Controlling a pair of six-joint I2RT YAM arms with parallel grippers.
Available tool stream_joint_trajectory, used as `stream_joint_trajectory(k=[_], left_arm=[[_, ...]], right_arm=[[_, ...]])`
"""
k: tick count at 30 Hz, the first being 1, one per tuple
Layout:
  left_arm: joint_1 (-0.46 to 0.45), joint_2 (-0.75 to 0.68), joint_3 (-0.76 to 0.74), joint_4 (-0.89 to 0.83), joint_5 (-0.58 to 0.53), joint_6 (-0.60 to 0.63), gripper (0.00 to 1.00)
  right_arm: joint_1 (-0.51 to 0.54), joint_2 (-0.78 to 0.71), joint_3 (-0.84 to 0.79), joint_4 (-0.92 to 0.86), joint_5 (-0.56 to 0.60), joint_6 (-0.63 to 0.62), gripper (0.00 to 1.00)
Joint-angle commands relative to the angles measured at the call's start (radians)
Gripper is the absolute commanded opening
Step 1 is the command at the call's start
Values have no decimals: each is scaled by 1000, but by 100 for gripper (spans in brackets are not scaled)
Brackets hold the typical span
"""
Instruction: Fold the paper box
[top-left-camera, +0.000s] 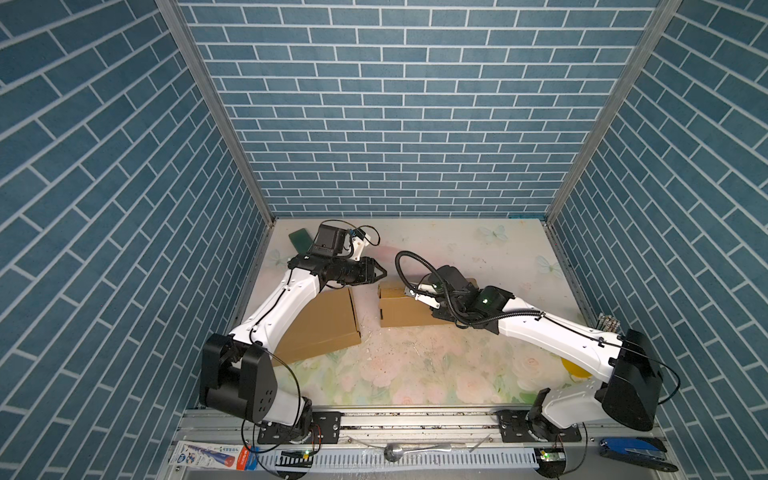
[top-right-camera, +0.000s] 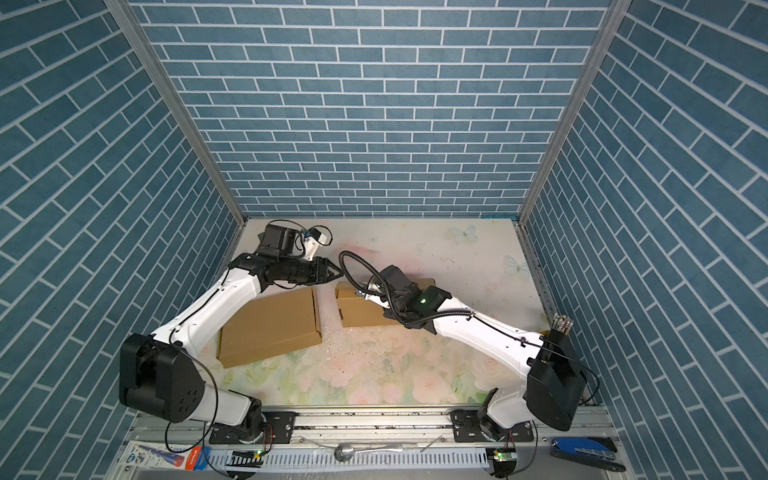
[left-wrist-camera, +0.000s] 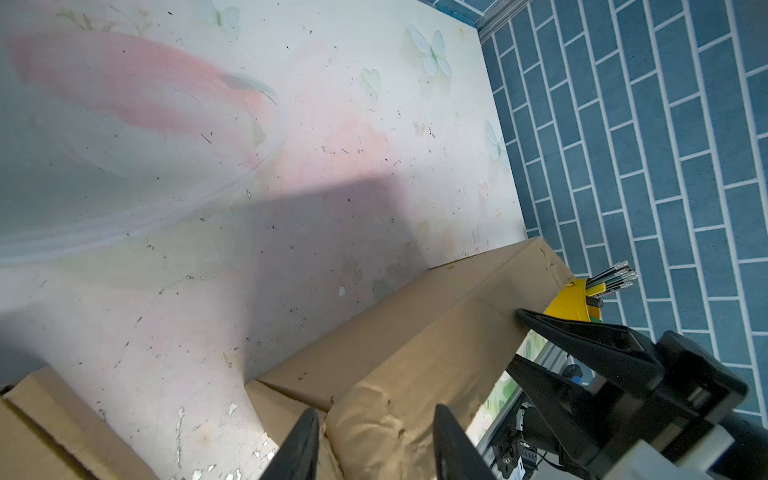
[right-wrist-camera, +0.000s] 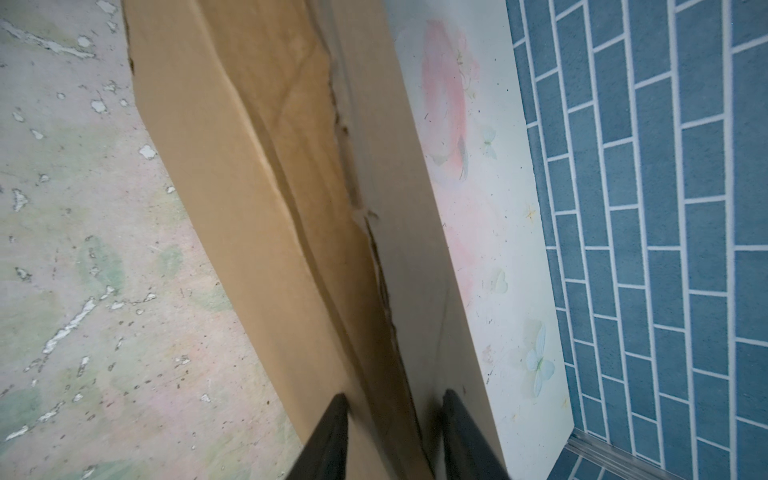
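The paper box is brown cardboard lying at the table's middle. Its near end looks crumpled in the left wrist view. My left gripper is open just off the box's left end, its fingertips standing either side of that crumpled corner. My right gripper is shut on the box, one finger on the brown front face and one on the shaded top flap. In both top views its wrist hides the fingers.
A second brown cardboard box lies closed under my left forearm. A green object sits at the back left. A yellow cup with sticks stands at the right edge. Walls close three sides.
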Motion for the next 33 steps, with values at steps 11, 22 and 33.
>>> stream_joint_trajectory(k=[11, 22, 33], left_arm=[[-18, 6, -233, 38, -11, 56, 43], [-17, 5, -217, 28, -19, 79, 44], [-18, -5, -224, 29, -23, 80, 44]], right_arm=[[5, 1, -30, -101, -76, 125, 46], [-327, -252, -7, -112, -479, 650, 63], [-649, -168, 0, -256, -744, 928, 53]])
